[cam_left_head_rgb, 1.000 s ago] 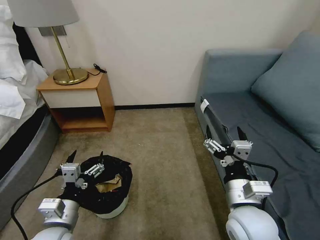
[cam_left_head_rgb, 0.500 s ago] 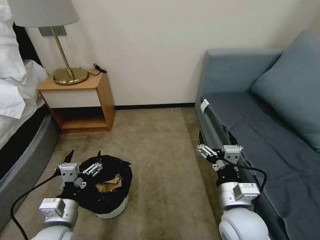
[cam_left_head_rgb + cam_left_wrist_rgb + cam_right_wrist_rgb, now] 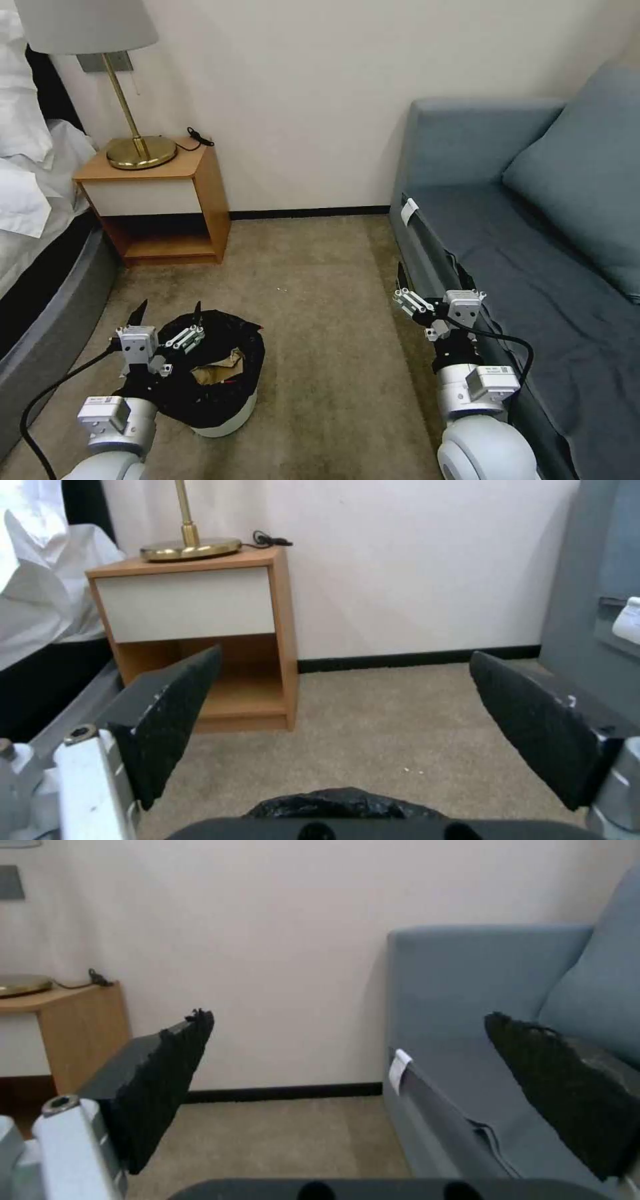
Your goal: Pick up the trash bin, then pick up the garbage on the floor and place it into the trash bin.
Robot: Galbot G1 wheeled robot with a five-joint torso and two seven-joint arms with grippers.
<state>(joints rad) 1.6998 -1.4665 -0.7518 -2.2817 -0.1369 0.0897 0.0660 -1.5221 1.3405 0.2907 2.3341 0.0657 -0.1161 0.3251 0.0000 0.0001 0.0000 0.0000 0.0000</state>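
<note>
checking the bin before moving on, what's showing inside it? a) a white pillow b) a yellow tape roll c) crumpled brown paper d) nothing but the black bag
c: in the head view crumpled brown paper lies inside the bin, within the black bag folded over its rim; the open left tool hovers above the bin's near-left rim.

a bedroom: bed, lamp on nightstand, blue sofa, carpet.
</note>
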